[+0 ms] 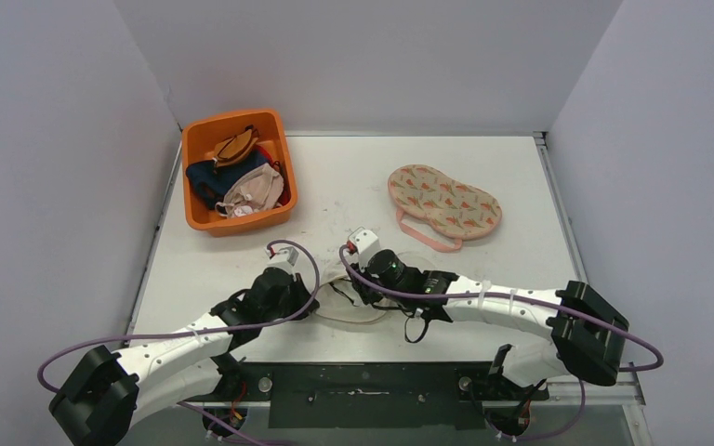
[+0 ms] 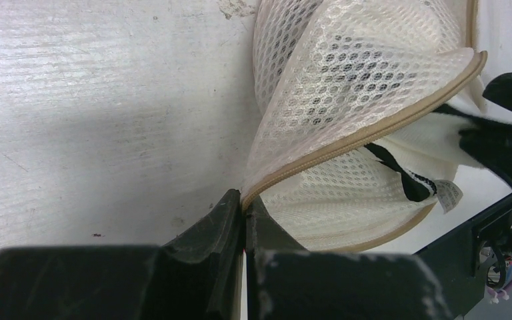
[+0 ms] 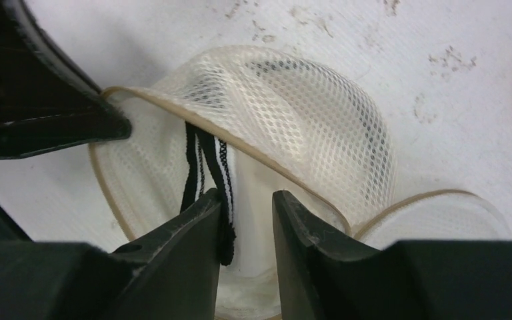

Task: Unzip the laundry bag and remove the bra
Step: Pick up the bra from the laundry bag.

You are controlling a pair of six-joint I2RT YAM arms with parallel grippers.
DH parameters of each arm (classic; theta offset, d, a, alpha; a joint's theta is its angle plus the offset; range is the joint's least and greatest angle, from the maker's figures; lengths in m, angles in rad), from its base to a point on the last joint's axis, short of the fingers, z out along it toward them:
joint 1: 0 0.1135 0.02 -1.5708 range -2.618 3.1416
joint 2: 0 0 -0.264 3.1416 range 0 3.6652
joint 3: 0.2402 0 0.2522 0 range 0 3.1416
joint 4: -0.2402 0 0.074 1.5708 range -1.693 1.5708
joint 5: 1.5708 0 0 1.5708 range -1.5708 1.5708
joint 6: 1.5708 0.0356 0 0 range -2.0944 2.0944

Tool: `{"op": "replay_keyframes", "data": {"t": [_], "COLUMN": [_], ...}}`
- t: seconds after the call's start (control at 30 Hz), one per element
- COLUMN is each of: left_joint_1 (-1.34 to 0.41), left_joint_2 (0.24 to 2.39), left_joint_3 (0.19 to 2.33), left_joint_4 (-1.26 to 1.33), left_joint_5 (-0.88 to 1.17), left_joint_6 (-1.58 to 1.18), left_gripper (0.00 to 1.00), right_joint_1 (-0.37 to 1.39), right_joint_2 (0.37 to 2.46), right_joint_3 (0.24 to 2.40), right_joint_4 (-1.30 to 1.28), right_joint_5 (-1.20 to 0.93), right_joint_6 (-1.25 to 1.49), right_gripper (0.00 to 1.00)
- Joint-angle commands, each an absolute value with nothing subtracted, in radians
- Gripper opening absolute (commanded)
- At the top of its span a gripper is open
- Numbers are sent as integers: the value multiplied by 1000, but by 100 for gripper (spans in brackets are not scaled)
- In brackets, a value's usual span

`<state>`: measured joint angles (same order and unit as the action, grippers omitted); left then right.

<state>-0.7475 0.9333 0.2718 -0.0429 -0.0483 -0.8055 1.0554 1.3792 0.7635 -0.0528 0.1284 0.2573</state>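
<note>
On the table [image 2: 107,100], left tool [image 2: 245,212] pinches laundry bag [image 2: 347,87]; right tool [image 3: 248,200], part-open, touches bra [image 3: 208,160].

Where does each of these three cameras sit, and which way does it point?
Top external: above and behind the arms, looking down at the table; left arm and right arm show.
Left wrist: on the left arm, looking along the left fingers, pinched on the zipper edge of the laundry bag.
Right wrist: on the right arm, looking past the right fingers into the bag's mesh.
Shared: both wrists see the bag.

Cream honeycomb-mesh laundry bag [image 2: 347,87], tan zip edging [image 2: 373,128], black bra strap [image 3: 219,167], orange bin [image 1: 242,221]
</note>
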Motion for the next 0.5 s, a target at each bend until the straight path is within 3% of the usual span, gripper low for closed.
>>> {"op": "replay_keyframes", "data": {"t": [0.0, 0.17, 0.47], "left_joint_1": [-753, -753, -752], "left_joint_2": [928, 934, 914], "left_joint_3": [277, 284, 285], "left_joint_4": [-15, -14, -14], "left_joint_5": [-55, -45, -43], "left_joint_6": [-805, -806, -809], "left_gripper": [0, 0, 0], "right_joint_1": [1080, 1110, 1152], "right_joint_2": [1327, 1367, 1492], "right_joint_3": [764, 809, 883], "right_joint_4": [33, -19, -80], "right_joint_5": [8, -14, 95], "right_joint_6": [224, 187, 158], "right_gripper": [39, 50, 45]}}
